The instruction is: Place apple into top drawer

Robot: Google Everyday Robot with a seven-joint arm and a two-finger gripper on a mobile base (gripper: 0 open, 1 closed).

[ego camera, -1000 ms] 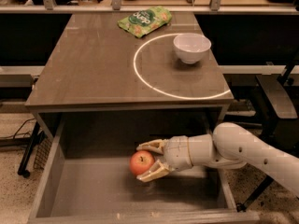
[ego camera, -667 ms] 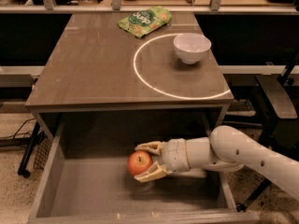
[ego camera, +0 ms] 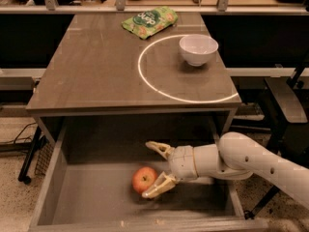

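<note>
The red-orange apple (ego camera: 144,180) lies on the flat floor of the open top drawer (ego camera: 87,197), near its middle. My gripper (ego camera: 146,170) reaches into the drawer from the right on a white arm. It is open, with the fingers spread wider than the apple. The upper finger (ego camera: 157,148) stands clear above the apple. The lower finger (ego camera: 158,186) lies against the apple's lower right side.
On the cabinet top (ego camera: 96,71) stand a white bowl (ego camera: 198,49) at the back right and a green snack bag (ego camera: 148,21) at the back. A bright ring of light lies around the bowl. A black frame stands to the right of the cabinet.
The fingers have spread apart from around the apple. The apple has dropped a little and now rests on the drawer floor.
</note>
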